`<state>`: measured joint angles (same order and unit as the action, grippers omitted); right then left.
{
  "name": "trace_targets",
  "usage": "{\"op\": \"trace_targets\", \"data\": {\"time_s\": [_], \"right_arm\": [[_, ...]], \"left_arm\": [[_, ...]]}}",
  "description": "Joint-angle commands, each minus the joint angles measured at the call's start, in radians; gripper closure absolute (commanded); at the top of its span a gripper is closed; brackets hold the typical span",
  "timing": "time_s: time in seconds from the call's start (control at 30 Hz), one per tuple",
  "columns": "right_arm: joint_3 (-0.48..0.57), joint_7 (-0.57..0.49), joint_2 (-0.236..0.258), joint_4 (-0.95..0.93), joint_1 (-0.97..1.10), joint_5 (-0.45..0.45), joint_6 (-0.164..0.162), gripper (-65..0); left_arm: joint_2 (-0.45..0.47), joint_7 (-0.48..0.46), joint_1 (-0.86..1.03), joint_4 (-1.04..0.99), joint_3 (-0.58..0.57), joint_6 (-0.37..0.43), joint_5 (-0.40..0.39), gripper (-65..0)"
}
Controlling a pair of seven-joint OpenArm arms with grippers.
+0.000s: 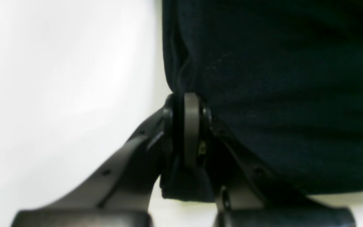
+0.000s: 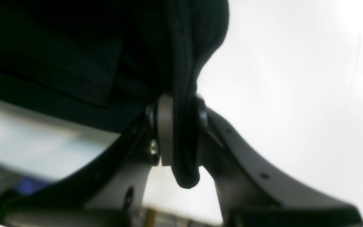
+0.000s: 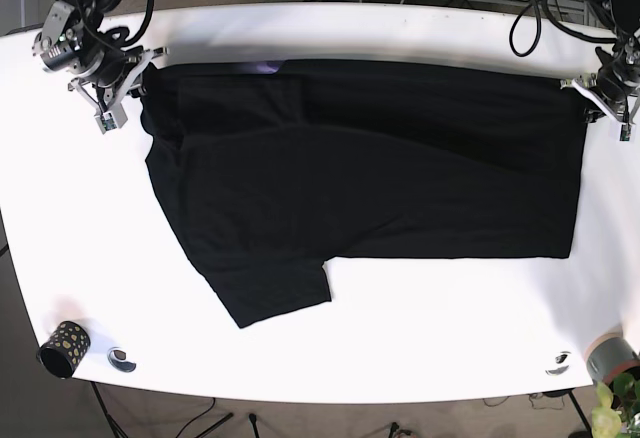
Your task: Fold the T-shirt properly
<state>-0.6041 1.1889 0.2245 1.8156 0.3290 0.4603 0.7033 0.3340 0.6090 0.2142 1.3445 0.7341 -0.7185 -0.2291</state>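
So the black T-shirt (image 3: 380, 168) is lying spread out on the white surface (image 3: 420, 328), long side running left to right, with one sleeve (image 3: 270, 293) sticking out toward the near edge. Looks like it's already doubled over lengthwise once, though the fabric is so dark I can't really make out the layers.

Both arms are moving at the far corners. The right gripper (image 3: 112, 80) is at the far-left corner as I'm looking at it, and the left gripper (image 3: 607, 90) is at the far-right corner. Up close, both sets of jaws are pinched narrow on a bunched bit of the shirt's edge; the right wrist view shows a rolled hem (image 2: 184, 135) squeezed between the pads, and the left gripper (image 1: 189, 132) has a corner of cloth clamped the same way.

My guess is they're holding opposite ends of the same edge so the fabric stays taut between them, which would let them carry that edge toward the far side without it sagging or wrinkling.

A small speckled cup (image 3: 62, 348) sits at the near-left corner, well apart from the shirt.
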Motion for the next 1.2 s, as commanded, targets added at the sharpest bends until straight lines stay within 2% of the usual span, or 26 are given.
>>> {"op": "trace_targets", "data": {"time_s": [0.0,0.17,0.23,0.3,0.37,0.4,0.47,0.53,0.63,0.67,0.83,0.97,1.03,1.17], "right_arm": [[-0.012,-0.002,-0.007,0.052,0.04,-0.016,-0.005,-7.8],[-0.014,-0.002,-0.027,0.071,0.095,-0.016,-0.005,-9.2],[-0.014,-0.002,-0.035,0.072,0.111,-0.016,-0.005,-15.7],[-0.015,-0.002,-0.05,0.074,0.115,-0.018,-0.005,-26.0],[-0.035,-0.002,-0.061,0.092,0.12,-0.016,-0.005,-36.0],[-0.049,-0.002,-0.073,0.12,0.123,-0.016,-0.005,-42.6],[-0.058,-0.002,-0.093,0.155,0.124,-0.016,-0.005,-49.9],[-0.06,-0.002,-0.106,0.189,0.121,-0.016,-0.005,-55.2],[-0.055,-0.002,-0.106,0.194,0.101,-0.004,-0.005,-55.3],[-0.058,-0.002,-0.106,0.194,0.092,0.016,-0.005,-55.3],[-0.052,-0.001,-0.104,0.181,0.061,0.137,-0.005,-55.3],[0.013,0.029,-0.092,0.18,0.046,0.203,-0.005,-54.4],[0.036,0.046,-0.087,0.18,0.043,0.219,-0.005,-50.3],[0.072,0.056,-0.09,0.172,0.032,0.216,-0.005,-32.7]], "left_arm": [[0.026,-0.016,0.034,0.06,0.026,0.02,0.007,0.0],[0.014,-0.016,0.066,0.065,0.029,0.02,0.007,0.0],[0.014,-0.016,0.077,0.065,0.029,0.02,0.007,0.0],[0.012,-0.016,0.075,0.065,0.028,0.02,0.007,-0.1],[0.012,-0.016,0.075,0.065,0.023,0.02,0.007,-3.6],[0.01,-0.016,0.075,0.066,0.023,0.02,0.007,-9.3],[0.01,-0.016,0.073,0.068,0.023,0.02,0.006,-20.4],[0.007,-0.016,0.072,0.089,0.026,0.02,0.006,-37.8],[-0.014,-0.016,0.072,0.146,0.026,0.02,-0.019,-53.6],[-0.019,-0.016,0.072,0.16,0.028,0.02,-0.034,-55.1],[-0.022,-0.014,0.073,0.204,0.023,0.02,-0.105,-52.9],[-0.028,0.027,0.066,0.223,0.022,0.02,-0.114,-52.4],[-0.036,0.067,0.04,0.224,0.014,0.02,-0.111,-52.4],[-0.065,0.125,0.009,0.226,0.003,0.02,-0.109,-52.4]]}}
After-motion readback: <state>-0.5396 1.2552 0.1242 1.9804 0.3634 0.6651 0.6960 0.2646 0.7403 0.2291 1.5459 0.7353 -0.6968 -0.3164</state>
